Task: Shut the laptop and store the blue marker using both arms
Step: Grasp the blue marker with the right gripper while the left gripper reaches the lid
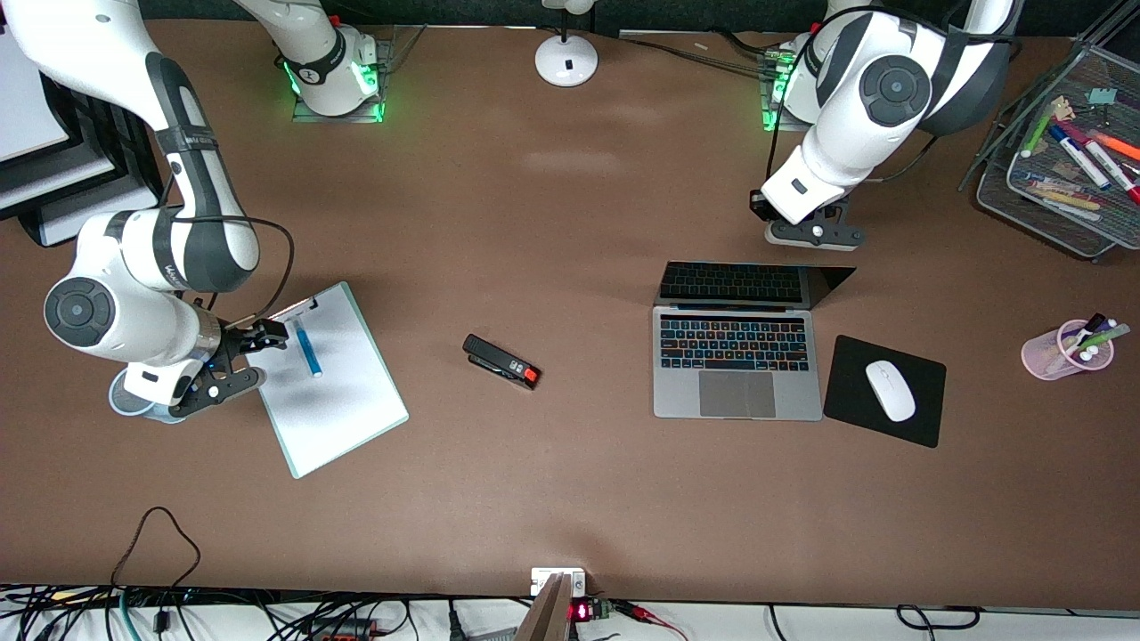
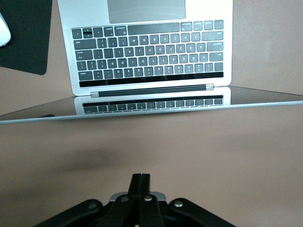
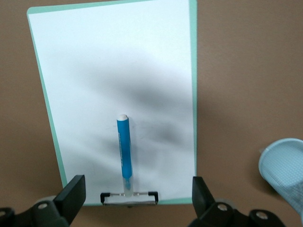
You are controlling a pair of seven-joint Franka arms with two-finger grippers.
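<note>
On the worktop [image 1: 570, 223]: two arms, a laptop, a clipboard with a marker, a stapler, a mouse on its pad, a pink cup, a mesh tray.
Laptop [image 1: 737, 365]: toward the left arm's end of the worktop, lid raised and leaning back, away from the front camera and the keyboard; hinge edge at the 12 o'clock end in the front view, trackpad at the 6 o'clock end, nearer to the camera.
Blue marker [image 1: 308, 349]: lies flat on the white sheet of the clipboard [image 1: 334, 392], toward the right arm's end of the worktop.
Marker axis: in the front view the long axis runs roughly 12 to 6 o'clock, leaning slightly toward 11; one end lies just beside the clip.
Left gripper [image 1: 815, 233]: high over bare worktop at the laptop's 12 o'clock side, just off the raised lid; its fingers [image 2: 140, 182] are pressed together, holding nothing.
Right gripper [image 1: 258, 356]: over the clip end of the clipboard; its fingers [image 3: 72, 195] are spread wide, one to each side of the marker's end, clear of it.
Stapler [image 1: 500, 361]: black with an orange tip, between clipboard and laptop.
Mouse [image 1: 890, 390]: white, on the black pad [image 1: 922, 423] beside the laptop.
Pink cup [image 1: 1060, 352]: holds assorted markers, near the left arm's end.
Mesh tray [image 1: 1051, 209]: holds more pens, farther from the camera than the cup.
</note>
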